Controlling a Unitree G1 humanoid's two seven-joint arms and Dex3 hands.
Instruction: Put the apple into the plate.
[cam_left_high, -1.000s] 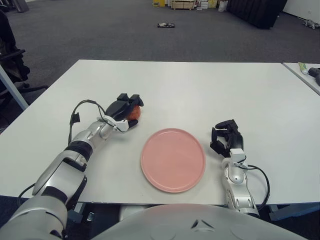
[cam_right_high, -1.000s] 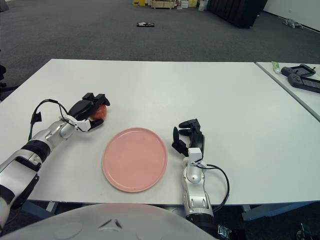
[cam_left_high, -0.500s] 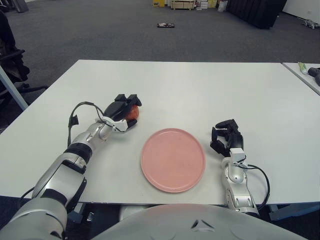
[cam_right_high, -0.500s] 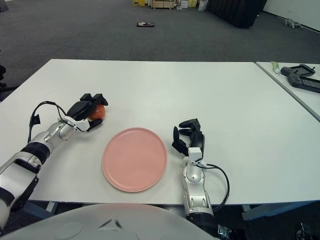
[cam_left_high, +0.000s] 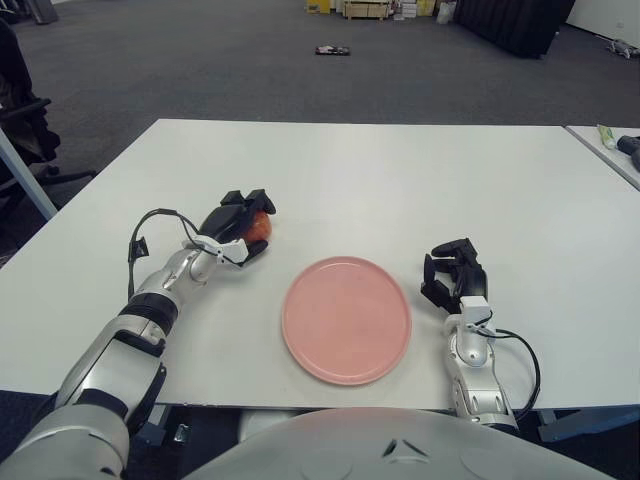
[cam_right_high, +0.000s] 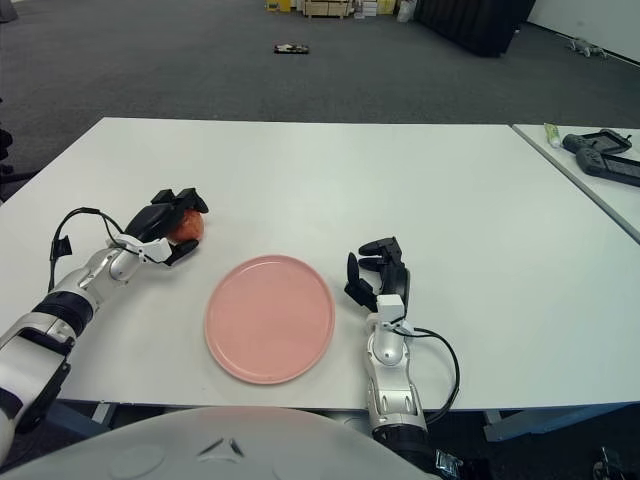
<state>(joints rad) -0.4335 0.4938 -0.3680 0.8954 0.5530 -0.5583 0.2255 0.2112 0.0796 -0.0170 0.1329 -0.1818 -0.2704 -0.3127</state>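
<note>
A red apple (cam_left_high: 261, 229) sits on the white table (cam_left_high: 400, 180), up and to the left of the pink plate (cam_left_high: 346, 320). My left hand (cam_left_high: 237, 221) reaches in from the left, its black fingers curled over the top and near side of the apple, shut on it. Most of the fruit is hidden under the fingers. The plate lies flat near the front edge with nothing on it. My right hand (cam_left_high: 453, 277) shows just right of the plate, fingers loosely bent and holding nothing.
A second table (cam_right_high: 600, 170) at the right edge carries a green tube (cam_right_high: 551, 133) and black controllers (cam_right_high: 600, 152). A dark chair (cam_left_high: 25, 130) stands beyond the table's left corner. A loose cable (cam_left_high: 150, 228) loops off my left forearm.
My left hand has drifted a little to the left, away from the plate, and the apple has shifted left with it. The right hand has not moved.
</note>
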